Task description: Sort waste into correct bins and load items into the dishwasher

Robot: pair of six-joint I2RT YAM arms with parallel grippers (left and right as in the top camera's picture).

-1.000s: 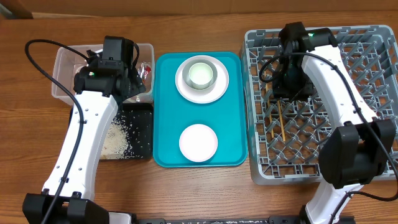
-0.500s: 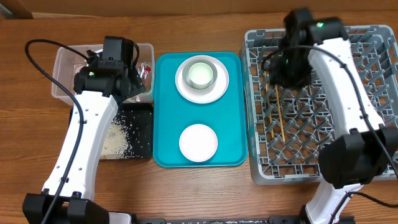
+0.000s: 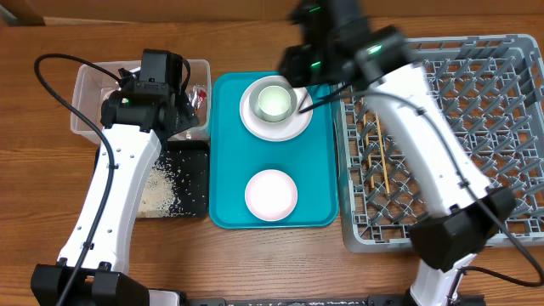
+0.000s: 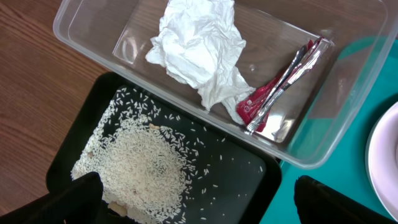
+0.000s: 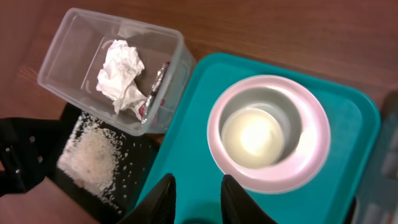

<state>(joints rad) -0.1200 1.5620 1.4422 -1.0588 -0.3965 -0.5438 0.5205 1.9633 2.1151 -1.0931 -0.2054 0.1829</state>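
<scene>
The left claw [image 4: 199,190] hangs spread wide over the rice [image 4: 143,165] on the black tray [image 4: 242,180]. The tissue [image 4: 196,46] and red wrapper [image 4: 277,90] lie in the clear tub [image 4: 93,37] ahead of it. The right claw [image 5: 198,186], narrowly parted and empty, hovers just short of the cup [image 5: 255,137] on the plate [image 5: 314,155].

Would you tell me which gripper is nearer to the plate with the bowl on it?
Right. The right gripper hangs over the teal tray just beside the plate; the left gripper hangs over the clear tub and black tray.
</scene>
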